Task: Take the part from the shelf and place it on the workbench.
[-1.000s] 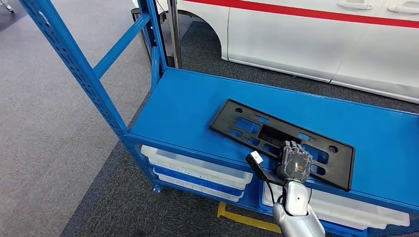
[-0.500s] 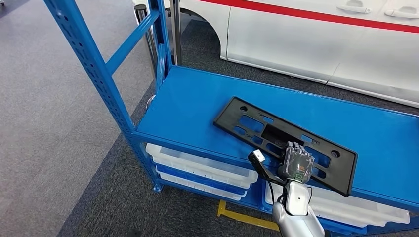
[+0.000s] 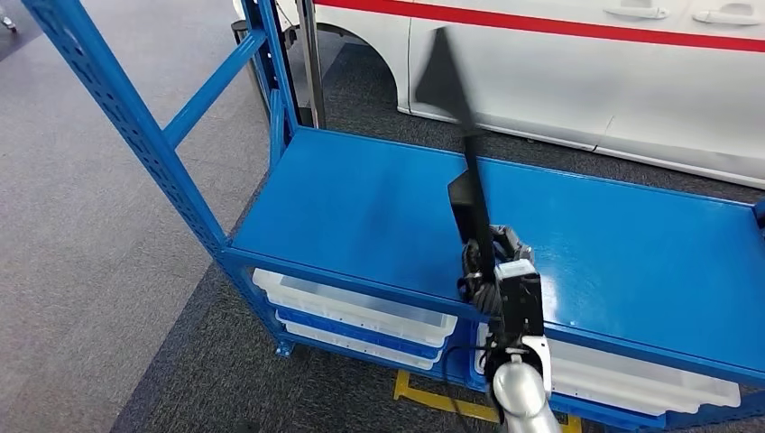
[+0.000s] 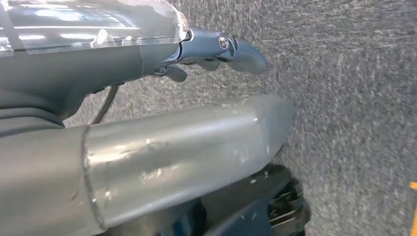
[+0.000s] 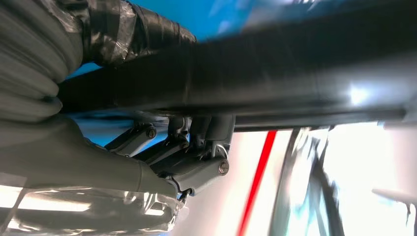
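We have the part, a long flat black plastic panel, lifted clear of the blue shelf and standing nearly upright, its top end reaching up in front of the white car behind the rack. Our right robot hand grips it at the lower end, just above the shelf's front edge; in the right wrist view the fingers wrap against the underside of the dark panel, so we judge the hold firm. Our left robot hand hangs over grey carpet with its fingers curled in and nothing between them. So we take the pick-up step as done and the carry as what we are on. The workbench is not visible to us, so the next move, as we judge it, calls for turning away from the rack to find that surface, keeping the tall panel from swinging into the shelf's blue upright or the car. White bins sit on the level below.
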### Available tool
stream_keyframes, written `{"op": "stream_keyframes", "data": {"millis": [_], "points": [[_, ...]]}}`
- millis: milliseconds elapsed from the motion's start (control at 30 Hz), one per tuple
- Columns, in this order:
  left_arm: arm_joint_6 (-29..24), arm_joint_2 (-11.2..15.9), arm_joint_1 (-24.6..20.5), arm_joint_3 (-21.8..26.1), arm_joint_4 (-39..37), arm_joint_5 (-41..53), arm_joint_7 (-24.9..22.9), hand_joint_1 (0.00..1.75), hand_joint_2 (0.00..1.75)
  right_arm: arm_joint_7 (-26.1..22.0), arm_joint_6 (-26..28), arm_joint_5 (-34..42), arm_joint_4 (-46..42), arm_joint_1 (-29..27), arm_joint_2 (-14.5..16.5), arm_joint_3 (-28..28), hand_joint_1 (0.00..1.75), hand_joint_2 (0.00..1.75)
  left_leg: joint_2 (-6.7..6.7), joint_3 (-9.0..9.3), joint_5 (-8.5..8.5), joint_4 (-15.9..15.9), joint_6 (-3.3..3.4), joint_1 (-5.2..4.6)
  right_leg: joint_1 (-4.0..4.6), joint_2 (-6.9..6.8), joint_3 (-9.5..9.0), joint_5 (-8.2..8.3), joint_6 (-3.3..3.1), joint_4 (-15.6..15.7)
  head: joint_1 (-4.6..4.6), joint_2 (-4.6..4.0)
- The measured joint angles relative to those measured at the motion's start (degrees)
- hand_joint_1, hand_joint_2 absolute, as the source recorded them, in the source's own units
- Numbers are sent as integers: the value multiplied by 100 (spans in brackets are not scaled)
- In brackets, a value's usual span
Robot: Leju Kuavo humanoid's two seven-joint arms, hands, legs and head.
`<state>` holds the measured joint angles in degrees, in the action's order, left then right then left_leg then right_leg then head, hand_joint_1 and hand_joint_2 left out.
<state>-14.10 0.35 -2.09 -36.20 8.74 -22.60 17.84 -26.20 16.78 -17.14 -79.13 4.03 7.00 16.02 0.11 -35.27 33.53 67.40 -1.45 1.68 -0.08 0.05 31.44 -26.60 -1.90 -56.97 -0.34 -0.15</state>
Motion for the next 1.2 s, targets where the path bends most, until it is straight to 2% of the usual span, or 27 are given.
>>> {"op": "stream_keyframes", "data": {"millis": [33,67,100,133,167,233,267,367,400,467,533,567,600,633,700,733,767,800,867,933,967,1033,1067,1100,1133,1167,1200], "points": [[-13,-5,2,0,0,-36,5,0,0,-48,-108,392,-433,-242,9,152,175,175,-1,-175,159,353,-19,0,0,-28,18,-3,-7,-11,0,0],[-27,-7,12,1,-1,-73,9,0,0,-108,-185,728,-838,-470,5,273,175,175,1,-287,218,574,-33,1,1,-51,44,-7,-10,-28,-1,0],[-42,-8,29,1,-2,-102,10,0,0,-167,-239,987,-1188,-649,-1,364,175,175,3,-297,161,594,-39,3,-1,-62,67,-12,-7,-50,-1,0],[-58,-8,47,1,-5,-126,11,0,0,-240,-270,1191,-1495,-780,-8,423,175,175,4,-189,-2,386,-39,4,-6,-61,84,-22,2,-76,-1,0],[-74,-7,66,1,-10,-152,11,0,0,-323,-290,1369,-1811,-892,-13,466,175,175,5,4,-222,16,-31,6,-12,-57,93,-38,17,-108,0,0],[-94,-9,77,2,-21,-193,17,0,0,-444,-304,1540,-2270,-1076,-15,516,175,175,-3,361,-467,-673,13,-12,-5,-46,114,-80,65,-181,3,0],[-99,-14,76,3,-25,-209,23,0,0,-481,-307,1580,-2447,-1148,-17,534,175,175,-7,443,-494,-845,42,-28,0,-42,132,-90,94,-210,3,0],[-104,-38,87,4,-33,-228,41,0,0,-532,-308,1612,-2784,-1306,-27,557,175,175,-7,452,-499,-916,141,-52,-5,-28,169,-89,180,-240,4,0],[-109,-45,89,4,-34,-228,46,0,0,-541,-305,1610,-2874,-1350,-32,558,175,175,-3,454,-517,-933,179,-44,-14,-24,188,-139,210,-293,5,0],[-122,-60,86,4,-35,-217,56,0,0,-558,-301,1594,-3033,-1421,-44,559,175,175,7,453,-548,-964,249,-26,-35,-17,363,-416,267,-698,6,0],[-165,-72,82,4,-36,-205,59,0,0,-572,-291,1559,-3130,-1485,-55,559,175,175,11,443,-551,-963,275,-31,-44,-15,693,-773,305,-1411,7,0],[-198,-80,83,4,-37,-212,60,0,0,-575,-265,1526,-3160,-1528,-59,559,175,175,13,442,-549,-961,275,-34,-52,-15,833,-861,317,-1701,6,0],[-229,-87,83,4,-38,-235,63,0,0,-573,-219,1472,-3186,-1577,-60,560,175,175,12,443,-546,-957,274,-34,-61,-16,895,-846,323,-1819,5,0],[-255,-96,83,4,-39,-269,66,0,0,-569,-158,1394,-3213,-1632,-60,560,175,175,6,450,-539,-952,269,-33,-72,-16,850,-717,323,-1720,6,0],[-278,-119,82,4,-39,-333,72,0,0,-560,-57,1226,-3262,-1732,-62,574,175,175,-9,474,-513,-942,242,-30,-86,-17,496,-319,304,-993,6,0],[-286,-130,81,4,-40,-359,72,0,0,-560,-35,1154,-3283,-1781,-67,592,175,175,-16,481,-494,-929,218,-40,-78,-17,318,-186,289,-625,7,0],[-293,-139,81,5,-40,-381,71,0,0,-568,-34,1095,-3299,-1837,-78,621,175,175,-19,482,-487,-921,188,-49,-67,-14,213,-127,268,-399,5,0],[-298,-147,83,5,-41,-396,66,0,0,-584,-42,1042,-3310,-1901,-93,657,175,175,-20,479,-486,-918,157,-58,-51,-9,174,-133,247,-307,4,0],[-297,-165,86,5,-42,-411,49,0,0,-631,-80,956,-3318,-2035,-133,726,175,175,-19,479,-490,-918,99,-62,-42,-2,185,-118,194,-292,3,0],[-286,-178,86,4,-42,-411,26,0,0,-678,-124,900,-3321,-2139,-168,785,175,175,-16,428,-342,-780,57,-52,-60,-17,185,-86,113,-250,2,0],[-280,-180,85,4,-43,-412,15,0,0,-696,-140,884,-3324,-2177,-182,814,175,175,-15,336,-170,-551,39,-47,-69,-29,191,-67,71,-228,2,0],[-271,-185,89,4,-44,-413,-3,0,0,-712,-154,873,-3328,-2238,-209,854,175,175,-15,43,243,168,17,-44,-47,-46,232,-42,14,-230,1,0],[-267,-187,93,4,-44,-414,-9,0,0,-713,-157,873,-3328,-2265,-223,864,175,175,-15,-86,382,501,11,-44,-32,-50,259,-30,-1,-238,2,0],[-262,-188,97,4,-44,-415,-13,0,0,-714,-159,873,-3328,-2289,-236,868,175,175,-15,-134,413,662,15,-45,-17,-52,285,-18,-13,-250,1,0],[-254,-188,99,4,-45,-415,-16,0,0,-716,-162,873,-3328,-2310,-247,871,175,175,-15,-77,338,608,29,-48,-5,-50,308,-7,-19,-265,1,0],[-246,-188,98,4,-45,-416,-19,0,0,-722,-169,873,-3328,-2330,-255,873,175,175,-15,97,170,322,57,-54,8,-46,326,2,-19,-281,1,0],[-238,-188,94,4,-46,-416,-23,0,0,-733,-178,871,-3328,-2350,-261,874,175,175,-16,337,-12,-98,101,-69,15,-43,339,11,-14,-298,1,0]]}}
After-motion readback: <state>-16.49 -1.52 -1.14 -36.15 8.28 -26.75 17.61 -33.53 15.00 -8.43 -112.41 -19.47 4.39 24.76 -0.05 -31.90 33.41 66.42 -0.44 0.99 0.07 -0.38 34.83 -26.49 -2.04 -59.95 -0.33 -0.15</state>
